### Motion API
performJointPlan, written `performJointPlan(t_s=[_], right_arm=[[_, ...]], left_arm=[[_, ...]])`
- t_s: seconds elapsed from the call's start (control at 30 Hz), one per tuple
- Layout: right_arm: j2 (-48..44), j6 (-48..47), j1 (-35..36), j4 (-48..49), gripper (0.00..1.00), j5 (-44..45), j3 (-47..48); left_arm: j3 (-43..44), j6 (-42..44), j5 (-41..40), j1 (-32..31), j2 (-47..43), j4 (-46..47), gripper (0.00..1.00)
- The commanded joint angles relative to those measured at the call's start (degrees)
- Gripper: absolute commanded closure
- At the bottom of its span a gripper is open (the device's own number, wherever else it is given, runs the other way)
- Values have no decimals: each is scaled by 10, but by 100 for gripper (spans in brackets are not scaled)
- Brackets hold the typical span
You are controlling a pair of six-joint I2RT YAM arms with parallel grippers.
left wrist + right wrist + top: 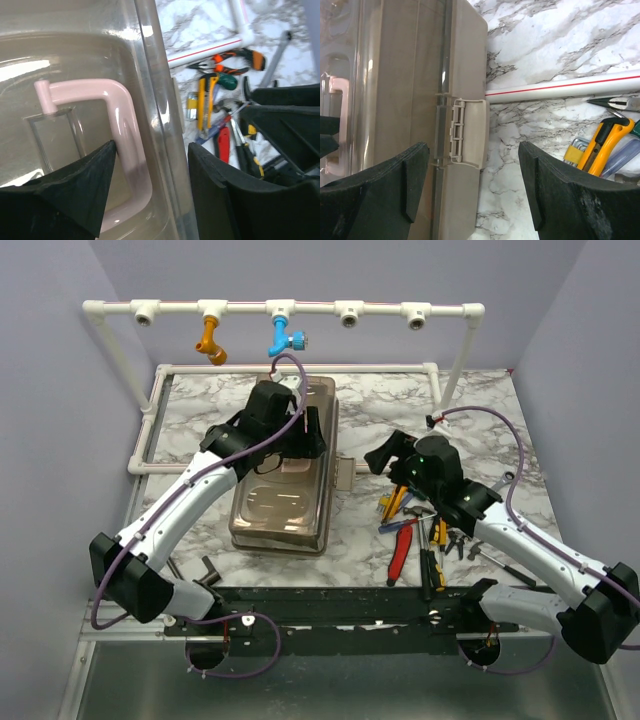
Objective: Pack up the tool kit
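The left end effector (152,147) straddles, spread, the pink handle (125,125) of the toolbox (75,60); the right end effector (472,150), spread, empty, faces the latch (466,131).

Pipe frame (380,311): standing white along the far edge — its low rail bordering the marble tabletop (380,410).
Orange fitting (211,340): hanging from the top bar.
Blue fitting (283,335): hanging just beside it.

Plain lavender walls (60,390) close in on three sides of an evenly lit, grey-veined marble-patterned table top (400,410), where a white pipe frame (320,308) runs along the far and left edges, its top bar carrying an orange fitting (211,340) and a blue fitting (282,337).
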Motion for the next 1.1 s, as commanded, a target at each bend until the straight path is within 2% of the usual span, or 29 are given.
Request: performJointPlan(t_s=[0.0, 0.13, 0.3, 0.53, 0.67, 0.87, 1.07], right_arm=[[21, 7, 0, 17, 20, -36, -4], [38, 6, 0, 29, 21, -67, 5], [59, 12, -1, 49, 20, -101, 13], [58, 15, 0, 62, 21, -118, 30], [63, 1, 0, 47, 25, -133, 54], [85, -30, 0, -33, 25, -143, 134], [116, -34, 0, -55, 40, -198, 186]], left_arm=[[-79, -54, 216, 33, -36, 64, 44], [-126, -92, 296, 56, -84, 147, 54], [-168, -156, 396, 88, -124, 251, 59], [-170, -161, 414, 107, -140, 266, 64], [-171, -159, 413, 114, -137, 267, 71], [-170, -158, 417, 123, -134, 272, 73], [-165, -159, 425, 132, -134, 272, 74]])
